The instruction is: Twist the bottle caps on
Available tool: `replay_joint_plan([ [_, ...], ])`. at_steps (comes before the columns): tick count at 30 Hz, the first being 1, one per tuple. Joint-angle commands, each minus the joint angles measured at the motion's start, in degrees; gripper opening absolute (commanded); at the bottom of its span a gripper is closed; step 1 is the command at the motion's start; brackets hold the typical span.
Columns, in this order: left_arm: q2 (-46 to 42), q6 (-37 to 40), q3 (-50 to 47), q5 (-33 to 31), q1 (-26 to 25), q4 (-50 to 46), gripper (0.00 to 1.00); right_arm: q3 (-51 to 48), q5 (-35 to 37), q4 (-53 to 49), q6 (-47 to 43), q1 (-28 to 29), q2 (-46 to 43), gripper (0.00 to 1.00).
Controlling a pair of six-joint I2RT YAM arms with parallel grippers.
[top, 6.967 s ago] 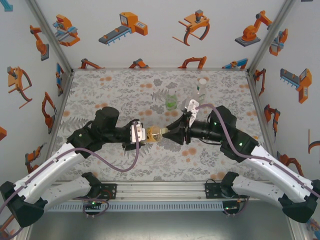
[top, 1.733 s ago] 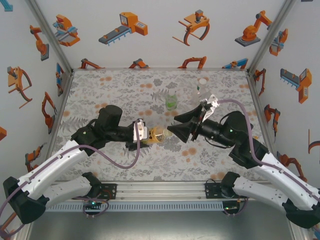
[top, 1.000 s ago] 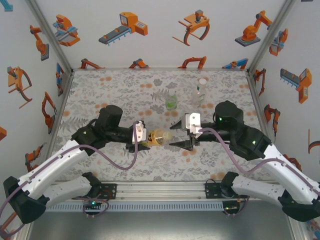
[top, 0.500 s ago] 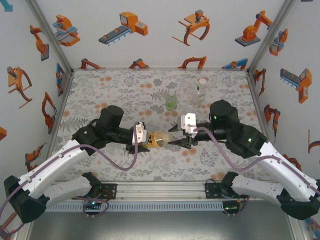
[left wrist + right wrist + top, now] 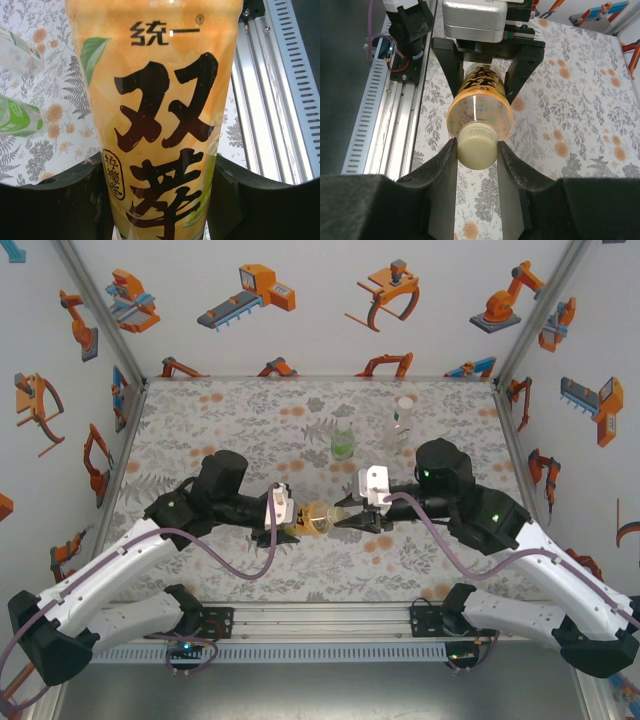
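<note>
The amber-yellow bottle (image 5: 316, 517) is held tilted above the mat, cap end higher, its label (image 5: 155, 115) filling the left wrist view. My left gripper (image 5: 285, 518) is shut on its lower body, both fingers (image 5: 65, 200) pressing the sides. A pale yellowish cap (image 5: 477, 147) sits on the bottle's neck (image 5: 479, 116), and my right gripper (image 5: 477, 150) is shut on that cap from the opposite side. Farther back, the green bottle (image 5: 343, 444) and the clear bottle (image 5: 400, 423) stand upright on the mat; both also appear lying across the left edge of the left wrist view, green bottle (image 5: 15, 117), clear bottle (image 5: 17, 50).
The floral mat (image 5: 230, 420) covers the table between patterned walls. An aluminium rail (image 5: 320, 620) runs along the near edge by the arm bases. Open mat lies to the left and behind the left arm.
My right gripper has moved left toward the bottle's neck and closed its fingers onto the cap. The left gripper and the bottle have stayed put.
</note>
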Motion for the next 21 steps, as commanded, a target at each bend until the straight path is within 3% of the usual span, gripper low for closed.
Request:
replay_joint_plan([
  [1, -0.37, 0.94, 1.85, -0.45, -0.17, -0.59, 0.00, -0.58, 2.04, 4.12, 2.24, 0.33, -1.44, 0.16],
  [7, -1.08, 0.36, 1.16, -3.93, -0.17, 0.95, 0.00, -5.39, 8.02, 13.38, 15.48, 0.30, -3.69, 0.00],
  [13, -1.27, -0.47, 0.62, -8.42, -0.17, 2.66, 0.00, -8.92, 18.08, 21.85, 37.45, 0.33, -3.72, 0.00],
  [21, -2.03, -2.03, -0.57, -14.81, -0.17, 5.65, 0.00, -9.41, 32.50, 20.56, 67.13, 0.33, -0.96, 0.00],
])
